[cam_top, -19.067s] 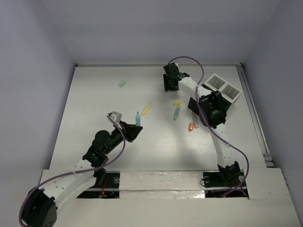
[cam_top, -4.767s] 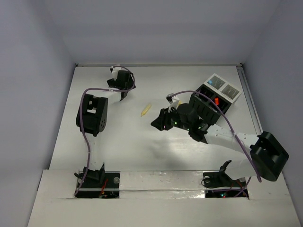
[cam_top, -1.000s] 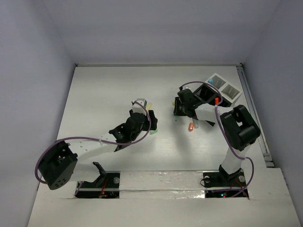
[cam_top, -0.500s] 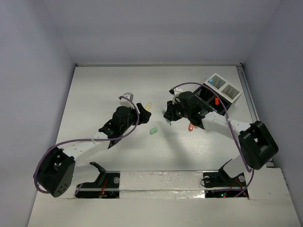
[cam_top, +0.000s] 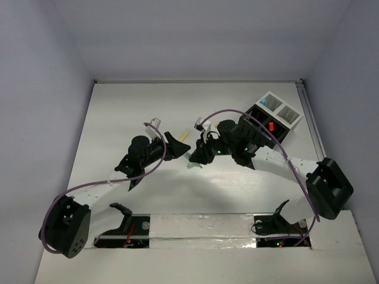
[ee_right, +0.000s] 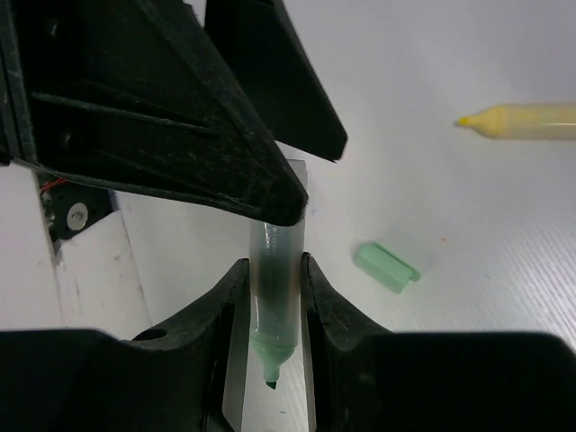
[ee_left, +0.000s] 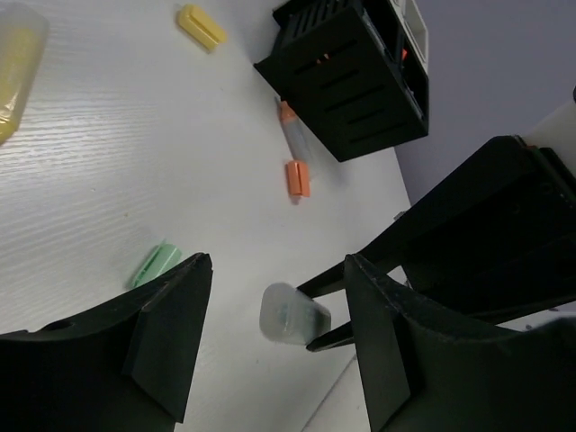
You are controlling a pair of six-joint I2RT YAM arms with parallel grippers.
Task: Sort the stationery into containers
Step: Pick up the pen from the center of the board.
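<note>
no legible text, no readable labels, brands or numbers anywhere

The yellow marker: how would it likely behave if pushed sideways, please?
The yellow marker looks round and tapered, so it would probably roll in a curve. It seems small, smooth plastic, so likely light and prone to skid.

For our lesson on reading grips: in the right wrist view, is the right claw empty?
No, the right claw is shut on a slim translucent pale-green marker pen.
</note>
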